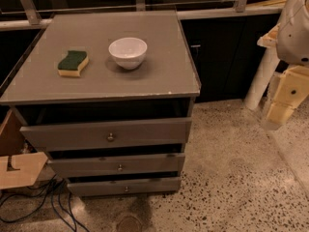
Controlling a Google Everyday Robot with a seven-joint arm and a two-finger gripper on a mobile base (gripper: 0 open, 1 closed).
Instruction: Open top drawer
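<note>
At right, off the cabinet [159, 76], gripper [282, 105] is hanging well apart from top drawer [63, 135], grip wide open, needing a square approach to knob [110, 137], then straight nearward pull.

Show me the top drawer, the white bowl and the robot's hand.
top drawer [72, 135]: camera view, flat front, left of centre.
white bowl [127, 62]: camera view, outer wall facing the camera.
hand [278, 112]: camera view, far right side, its pale lower tip.

Grey cabinet top [161, 74] — sponge [73, 63], white bowl [127, 52] — end effector [282, 105] right of it.
</note>
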